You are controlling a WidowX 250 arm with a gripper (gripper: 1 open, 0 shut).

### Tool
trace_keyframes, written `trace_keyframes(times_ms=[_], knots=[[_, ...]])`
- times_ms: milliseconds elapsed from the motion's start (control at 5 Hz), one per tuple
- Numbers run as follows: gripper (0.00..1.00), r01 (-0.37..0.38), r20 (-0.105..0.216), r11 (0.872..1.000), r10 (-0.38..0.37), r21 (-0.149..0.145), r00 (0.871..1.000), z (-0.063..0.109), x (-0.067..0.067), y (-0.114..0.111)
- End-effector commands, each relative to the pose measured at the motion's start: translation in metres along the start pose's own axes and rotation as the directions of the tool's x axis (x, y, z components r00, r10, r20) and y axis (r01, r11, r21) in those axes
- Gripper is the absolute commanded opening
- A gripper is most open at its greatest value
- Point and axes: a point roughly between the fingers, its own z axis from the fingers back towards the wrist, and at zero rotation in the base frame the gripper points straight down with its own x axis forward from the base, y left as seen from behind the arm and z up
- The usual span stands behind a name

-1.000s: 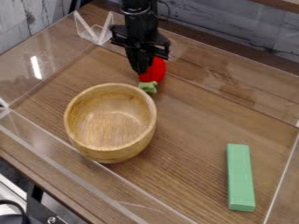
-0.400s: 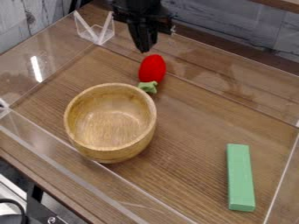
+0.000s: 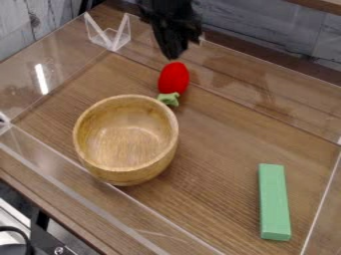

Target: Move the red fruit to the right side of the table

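The red fruit (image 3: 173,77) lies on the brown wooden table (image 3: 233,139) just behind the bowl, its green stem (image 3: 170,99) pointing toward the camera. My black gripper (image 3: 173,50) hangs pointing down a short way above the fruit, apart from it and holding nothing. Its fingers merge into one dark shape, so I cannot make out a gap between them.
A wooden bowl (image 3: 126,137) stands at front left, close to the fruit. A long flat green block (image 3: 274,200) lies at the front right. Clear acrylic walls (image 3: 54,60) ring the table, with a folded clear piece (image 3: 107,32) at the back left.
The gripper was down at the fruit a second ago; it has risen off it and drifted slightly right. The fruit stays where it lay.
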Motion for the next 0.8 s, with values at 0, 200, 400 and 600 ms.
trace_keyframes(times_ms=[0, 200, 400, 600], knots=[[1.0, 0.066, 0.018, 0.998, -0.066, 0.008, 0.998, -0.004, 0.011, -0.007], [0.0, 0.029, 0.032, 0.999, -0.03, 0.015, 0.999, -0.002, 0.014, -0.026], [0.0, -0.005, 0.029, 1.0, 0.004, 0.023, 1.0, -0.008, 0.013, -0.033], [0.0, -0.013, 0.042, 1.0, 0.012, 0.022, 0.999, -0.004, 0.016, -0.05]])
